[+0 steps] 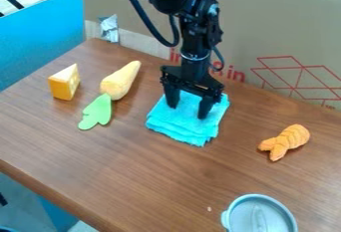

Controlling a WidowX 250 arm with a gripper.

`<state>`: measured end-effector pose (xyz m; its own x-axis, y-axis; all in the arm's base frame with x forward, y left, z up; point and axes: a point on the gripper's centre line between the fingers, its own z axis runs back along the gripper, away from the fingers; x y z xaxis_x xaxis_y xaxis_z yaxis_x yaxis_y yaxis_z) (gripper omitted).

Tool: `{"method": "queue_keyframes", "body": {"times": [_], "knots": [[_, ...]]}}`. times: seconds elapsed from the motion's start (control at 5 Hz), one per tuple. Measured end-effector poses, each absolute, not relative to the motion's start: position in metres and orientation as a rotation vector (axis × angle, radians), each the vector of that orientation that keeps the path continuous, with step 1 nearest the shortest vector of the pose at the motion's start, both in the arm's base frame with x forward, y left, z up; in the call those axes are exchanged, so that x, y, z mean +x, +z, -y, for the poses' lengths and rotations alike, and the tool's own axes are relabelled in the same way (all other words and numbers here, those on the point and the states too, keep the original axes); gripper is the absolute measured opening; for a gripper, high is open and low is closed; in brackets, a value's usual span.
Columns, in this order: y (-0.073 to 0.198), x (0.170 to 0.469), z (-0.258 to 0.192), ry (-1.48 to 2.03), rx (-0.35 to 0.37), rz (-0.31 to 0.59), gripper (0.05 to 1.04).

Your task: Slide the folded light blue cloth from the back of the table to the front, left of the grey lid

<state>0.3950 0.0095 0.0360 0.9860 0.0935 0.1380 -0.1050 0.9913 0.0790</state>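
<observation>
"Starting with what lies nearest, what is that at the bottom edge?"

"A round grey lid or shallow dish (pixel 256 196), partly cut off by the view. Beyond it, to the right, an orange toy shrimp (pixel 288 140) lies on its side, propped by nothing but the wooden table (pixel 146 176)."

"And the blue cloth (pixel 183 126)?"

"Past those, near the middle. It sits in a rough stack of folds, which seems to give it a low, padded shape rather than a single thin sheet. The black gripper (pixel 188 111) is right over it, pointing down."

"Does it have hold of the cloth?"

"Seemingly not. Its fingers stand well apart, with cloth in the gap but no visible pinch. Whether the tips press on it, I cannot tell. That spread straddles part of the stack."

"What about the left side?"

"A green leaf piece (pixel 97 111) meets the wide end of a pale yellow tapered vegetable (pixel 120 80), so they read as top and root. Beside them a toy cheese wedge (pixel 64 82) stands upright, likely steady on its flat base. Farthest back, the cardboard (pixel 266 27) walls off the table's rear."
</observation>
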Motion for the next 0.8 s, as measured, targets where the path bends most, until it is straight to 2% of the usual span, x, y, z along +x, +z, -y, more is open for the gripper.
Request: {"method": "queue_keyframes", "body": {"times": [0.2, 0.6, 0.8], "knots": [[0.032, 0.386, -0.012, 0.115, 0.090, 0.103, 1.002], [0.026, 0.319, -0.017, 0.118, 0.084, -0.037, 1.002], [0.012, 0.300, -0.019, 0.046, 0.175, -0.164, 1.002]]}}
